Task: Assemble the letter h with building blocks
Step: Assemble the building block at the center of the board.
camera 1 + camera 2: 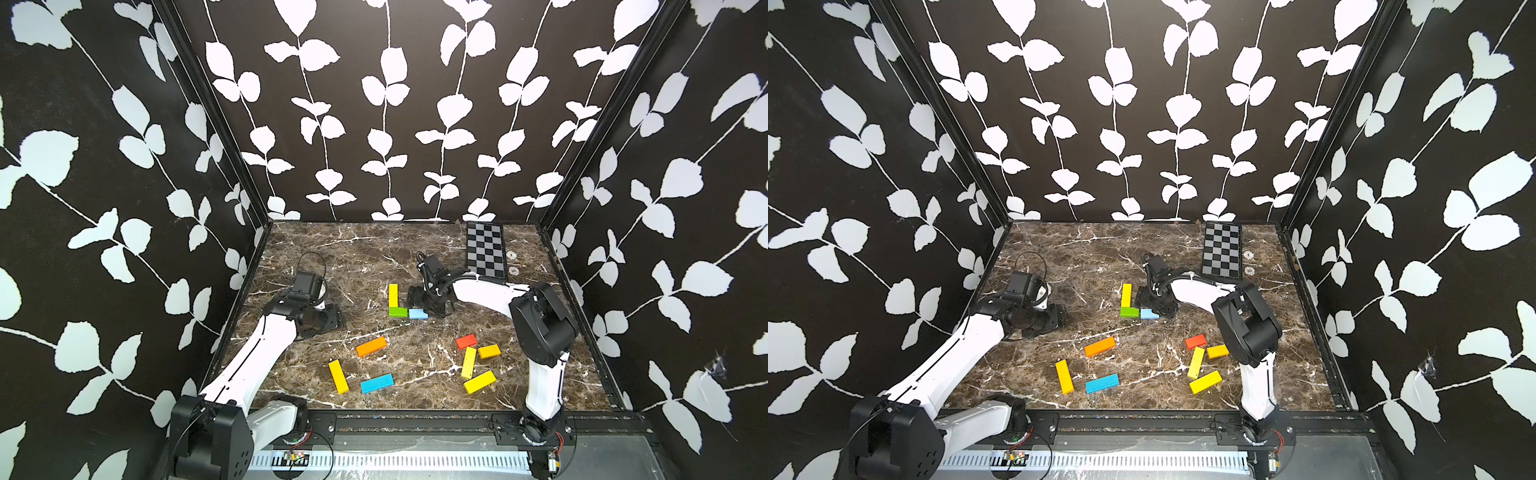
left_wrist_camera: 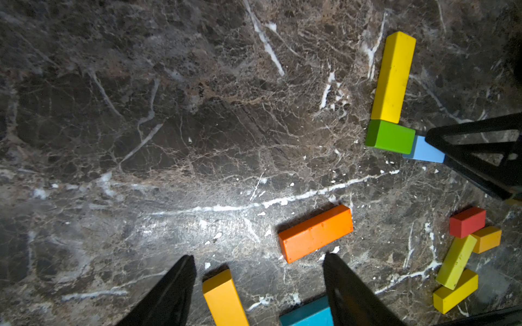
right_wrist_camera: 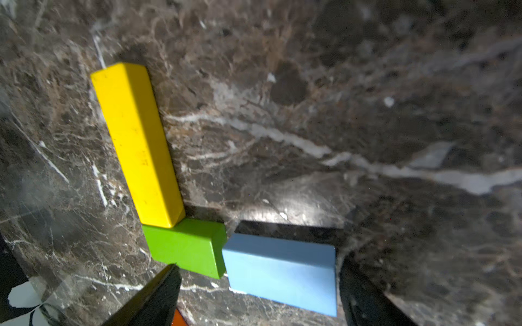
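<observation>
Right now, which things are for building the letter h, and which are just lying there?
For the h, glossy rectangular blocks: far long yellow block, short green block, short light-blue block, long orange block, long amber block, long blue block, short red block, short amber block, long lemon block, near long yellow block.
Just lying about: flat black-and-grey chequered board.

High stereo pair; close, downward wrist views

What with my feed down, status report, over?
Left claw open, empty. Right claw open, straddling light blue block beside green block. Nothing in the way.
</observation>
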